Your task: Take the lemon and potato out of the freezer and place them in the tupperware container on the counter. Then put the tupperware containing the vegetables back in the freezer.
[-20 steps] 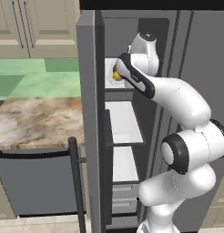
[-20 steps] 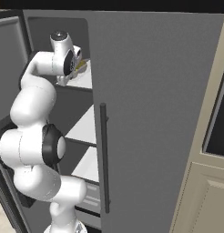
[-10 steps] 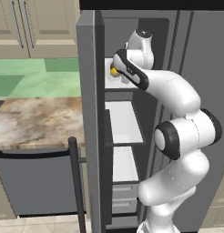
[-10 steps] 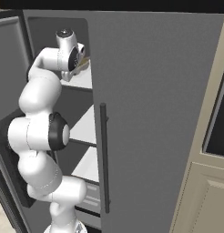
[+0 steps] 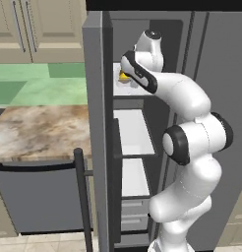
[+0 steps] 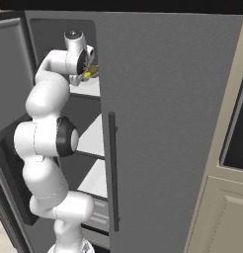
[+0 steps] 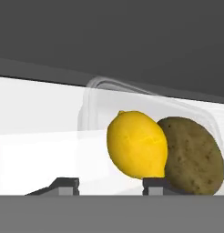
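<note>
Two fingers (image 7: 67,184) now parted; tupperware container (image 7: 93,98) on freezer (image 5: 130,123) shelf.

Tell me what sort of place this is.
A simulated home kitchen, most likely. An open grey freezer with white shelves stands beside a marbled stone counter, with tan cabinets above. On a freezer shelf sit a lemon and a potato in a clear tupperware container.

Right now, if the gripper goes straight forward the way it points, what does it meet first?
Probably the lemon, just ahead of the gripper in the tupperware container; the potato sits beside it, slightly off line. Depth is unclear.
</note>
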Robot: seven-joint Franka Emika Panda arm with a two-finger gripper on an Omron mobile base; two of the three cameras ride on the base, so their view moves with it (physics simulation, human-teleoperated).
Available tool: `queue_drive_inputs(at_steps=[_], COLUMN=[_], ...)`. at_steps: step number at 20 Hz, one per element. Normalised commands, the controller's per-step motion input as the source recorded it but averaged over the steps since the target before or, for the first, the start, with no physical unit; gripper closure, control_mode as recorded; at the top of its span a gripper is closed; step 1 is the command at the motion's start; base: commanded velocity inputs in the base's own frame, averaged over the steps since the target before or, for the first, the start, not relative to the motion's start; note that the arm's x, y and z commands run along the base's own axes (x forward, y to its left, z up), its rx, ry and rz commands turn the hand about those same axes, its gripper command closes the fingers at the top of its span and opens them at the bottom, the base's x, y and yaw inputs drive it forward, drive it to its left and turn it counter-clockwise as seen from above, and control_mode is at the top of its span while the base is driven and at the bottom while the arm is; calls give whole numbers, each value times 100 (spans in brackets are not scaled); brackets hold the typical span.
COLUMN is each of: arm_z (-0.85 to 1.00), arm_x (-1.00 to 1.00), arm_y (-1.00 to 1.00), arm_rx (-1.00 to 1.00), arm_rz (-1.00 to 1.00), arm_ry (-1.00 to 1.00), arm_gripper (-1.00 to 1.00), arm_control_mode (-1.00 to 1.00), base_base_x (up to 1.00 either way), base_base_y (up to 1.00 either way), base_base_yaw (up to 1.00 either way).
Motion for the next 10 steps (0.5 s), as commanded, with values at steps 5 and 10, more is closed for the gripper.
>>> queue_drive_inputs(at_steps=[5,10], arm_z=[-21,-3], arm_x=[-21,-32], arm_y=[-3,-4], arm_rx=[0,0], arm_rz=[-7,-9], arm_ry=[-17,-23], arm_gripper=[-100,-100], arm_control_mode=[-100,-100], base_base_x=[0,0], base_base_y=[0,0], base_base_yaw=[0,0])
